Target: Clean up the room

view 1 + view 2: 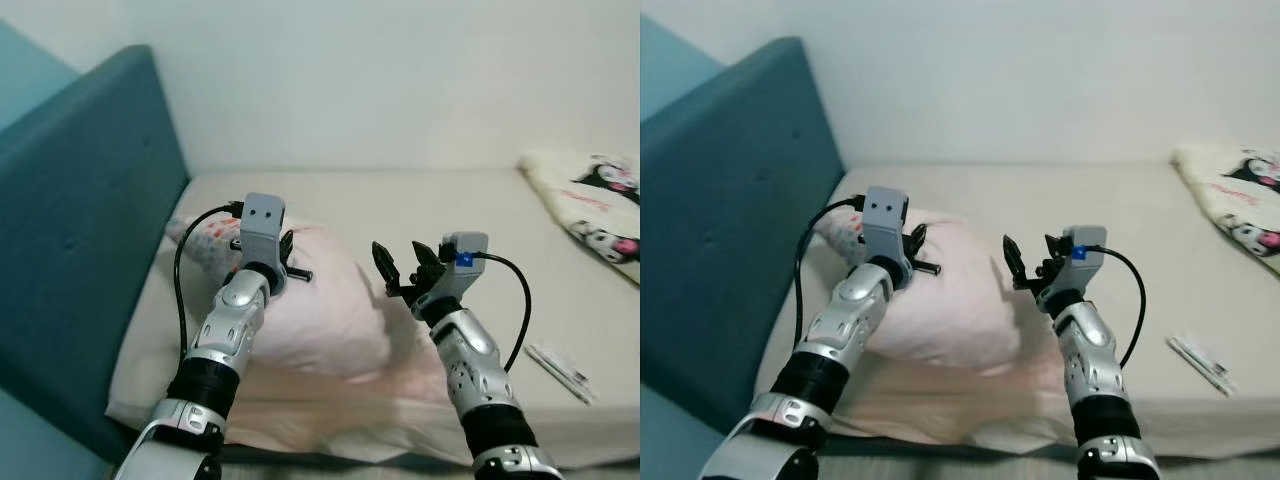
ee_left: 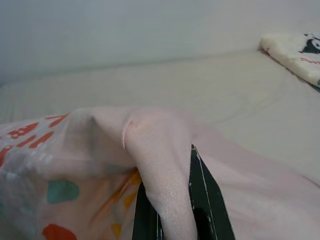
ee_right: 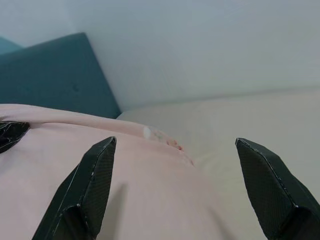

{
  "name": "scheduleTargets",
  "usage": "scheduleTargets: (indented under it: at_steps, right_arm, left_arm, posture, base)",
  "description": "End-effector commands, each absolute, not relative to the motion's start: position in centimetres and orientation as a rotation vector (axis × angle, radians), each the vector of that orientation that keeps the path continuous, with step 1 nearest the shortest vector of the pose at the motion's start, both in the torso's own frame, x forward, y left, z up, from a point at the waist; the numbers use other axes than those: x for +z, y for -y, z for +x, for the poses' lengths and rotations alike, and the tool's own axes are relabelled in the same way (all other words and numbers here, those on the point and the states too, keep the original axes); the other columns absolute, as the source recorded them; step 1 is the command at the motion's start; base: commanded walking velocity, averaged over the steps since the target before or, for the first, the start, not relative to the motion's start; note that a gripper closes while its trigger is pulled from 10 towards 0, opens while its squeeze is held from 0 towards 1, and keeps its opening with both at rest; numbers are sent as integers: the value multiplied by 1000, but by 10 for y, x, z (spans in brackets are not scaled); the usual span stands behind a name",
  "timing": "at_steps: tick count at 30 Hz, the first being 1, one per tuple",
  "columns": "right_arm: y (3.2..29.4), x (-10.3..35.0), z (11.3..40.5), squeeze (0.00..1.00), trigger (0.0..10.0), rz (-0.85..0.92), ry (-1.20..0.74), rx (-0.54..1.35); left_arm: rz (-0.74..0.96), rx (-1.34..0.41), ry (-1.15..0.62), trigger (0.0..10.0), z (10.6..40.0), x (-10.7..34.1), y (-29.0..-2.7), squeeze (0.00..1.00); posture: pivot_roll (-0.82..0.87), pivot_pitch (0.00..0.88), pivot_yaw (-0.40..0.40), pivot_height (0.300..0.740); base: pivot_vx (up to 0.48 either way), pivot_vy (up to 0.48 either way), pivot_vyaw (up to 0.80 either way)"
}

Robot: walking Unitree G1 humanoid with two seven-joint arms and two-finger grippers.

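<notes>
A teal headboard (image 1: 80, 230) stands at the left of the bed (image 1: 430, 215). The left gripper (image 2: 172, 210) pinches a fold of one pale pink blanket (image 1: 320, 310), soft and rumpled, lying near the headboard. The right gripper (image 1: 402, 262), fingers spread, hovers beside it. One cartoon-print blanket (image 1: 590, 205) lies far right.

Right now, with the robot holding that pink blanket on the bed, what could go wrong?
1. The left end effector pinches only a thin fold of the pink blanket, so the fold might slip out if it pulls.
2. The right end effector is open and hovers beside the blanket, so one-sided lifting could drag it unevenly.
</notes>
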State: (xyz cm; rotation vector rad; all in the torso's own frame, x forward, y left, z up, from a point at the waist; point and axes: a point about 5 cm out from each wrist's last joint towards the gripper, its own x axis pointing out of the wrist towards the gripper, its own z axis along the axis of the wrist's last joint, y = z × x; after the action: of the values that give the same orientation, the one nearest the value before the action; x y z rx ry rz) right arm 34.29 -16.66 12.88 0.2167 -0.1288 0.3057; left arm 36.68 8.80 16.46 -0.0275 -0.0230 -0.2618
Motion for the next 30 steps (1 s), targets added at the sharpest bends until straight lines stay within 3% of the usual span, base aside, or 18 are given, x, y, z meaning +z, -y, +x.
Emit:
scheduleTargets:
  at_steps: [1,9,27,30]
  right_arm:
    - [161,127,342,0,10000,207,126,323]
    - [159,127,341,0,10000,185,124,333]
    - [159,125,341,0,10000,174,113,337]
    - [158,125,341,0,10000,174,113,337]
  left_arm:
    - [-18,-227,145,10000,370,188,-103,0]
    - [5,-193,216,10000,376,208,-120,0]
    - [-5,-215,216,10000,372,204,-113,0]
    - [-40,-224,224,10000,371,205,-113,0]
  posture:
    - [-144,39,14,722]
    - [-140,41,10,722]
    - [-140,45,8,722]
    - [-141,49,8,722]
  base:
    - [315,0,0]
    - [377,0,0]
    - [376,0,0]
    - [0,0,0]
